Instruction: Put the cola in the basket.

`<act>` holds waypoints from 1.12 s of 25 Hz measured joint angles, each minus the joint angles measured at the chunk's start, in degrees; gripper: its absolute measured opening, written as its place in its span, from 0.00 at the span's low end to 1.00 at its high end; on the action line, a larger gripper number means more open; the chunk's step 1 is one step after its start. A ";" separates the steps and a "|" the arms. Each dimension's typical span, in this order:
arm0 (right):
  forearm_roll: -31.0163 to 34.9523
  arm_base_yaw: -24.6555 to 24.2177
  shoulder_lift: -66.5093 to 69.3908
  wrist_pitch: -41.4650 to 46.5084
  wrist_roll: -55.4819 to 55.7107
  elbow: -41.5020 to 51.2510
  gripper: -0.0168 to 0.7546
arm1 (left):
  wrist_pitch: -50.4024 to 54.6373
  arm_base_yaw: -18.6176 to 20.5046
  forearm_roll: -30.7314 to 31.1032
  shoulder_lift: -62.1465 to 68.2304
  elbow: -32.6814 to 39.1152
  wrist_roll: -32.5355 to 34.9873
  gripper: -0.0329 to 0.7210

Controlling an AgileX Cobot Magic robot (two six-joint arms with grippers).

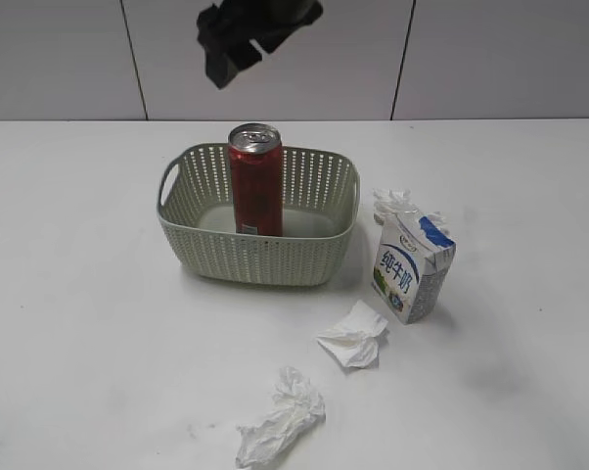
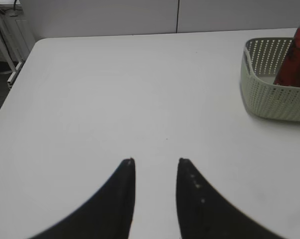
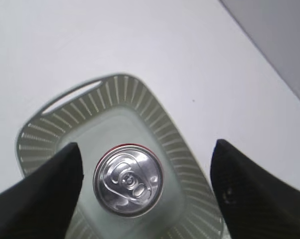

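Observation:
The cola [image 1: 256, 181], a tall red can with a silver top, stands upright inside the pale green basket [image 1: 260, 257]. My right gripper [image 1: 244, 41] hangs well above the can, open and empty. In the right wrist view I look straight down on the can's top [image 3: 128, 180] between my open jaws [image 3: 147, 149], with the basket [image 3: 117, 89] around it. My left gripper [image 2: 156, 161] is open and empty over bare table, far left of the basket [image 2: 269, 97] and the can [image 2: 295, 59].
A white-and-blue milk carton [image 1: 412, 267] stands right of the basket. Crumpled tissues lie behind the carton [image 1: 394, 205], in front of the basket [image 1: 354, 336] and near the front edge [image 1: 278, 415]. The table's left edge [image 2: 15, 84] shows in the left wrist view.

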 joint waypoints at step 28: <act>-3.85 -25.20 -15.85 8.18 17.13 14.04 0.77 | 0.00 0.00 0.00 0.00 0.00 0.00 0.35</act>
